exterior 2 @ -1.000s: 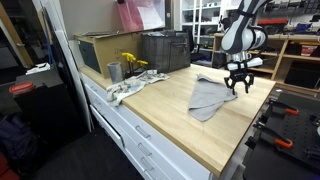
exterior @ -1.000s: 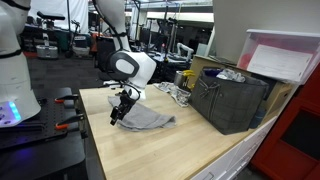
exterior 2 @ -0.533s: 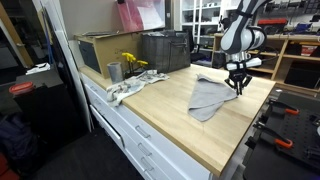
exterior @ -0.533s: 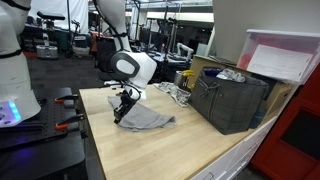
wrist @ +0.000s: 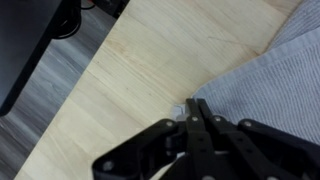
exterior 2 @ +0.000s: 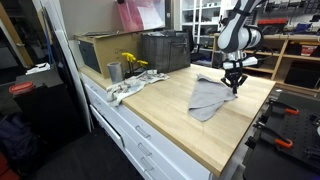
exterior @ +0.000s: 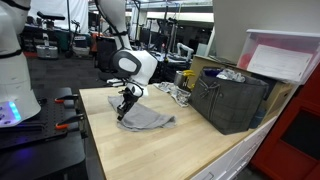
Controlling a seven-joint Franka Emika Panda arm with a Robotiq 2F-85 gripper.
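Observation:
A grey cloth (exterior: 152, 120) (exterior 2: 207, 96) lies spread on the light wooden tabletop (exterior: 150, 155) in both exterior views. My gripper (exterior: 124, 112) (exterior 2: 236, 88) points straight down at the cloth's corner, near the table's edge. In the wrist view the gripper (wrist: 197, 107) has its two black fingers pressed together right at the corner of the grey cloth (wrist: 270, 80), with a bit of the cloth's edge pinched between the tips. The cloth still rests flat on the wood.
A dark grey fabric bag (exterior: 232, 100) (exterior 2: 165, 50) stands at the back of the table beside a cardboard box (exterior 2: 95, 50). A metal cup (exterior 2: 114, 71), yellow items (exterior 2: 131, 62) and a white rag (exterior 2: 125, 88) lie near them. Red clamps (exterior: 65, 110) sit on a black bench beyond the table's edge.
The fingers have gone from wide apart to pressed together on the cloth's corner. The gripper has moved slightly sideways; the cloth itself has barely moved.

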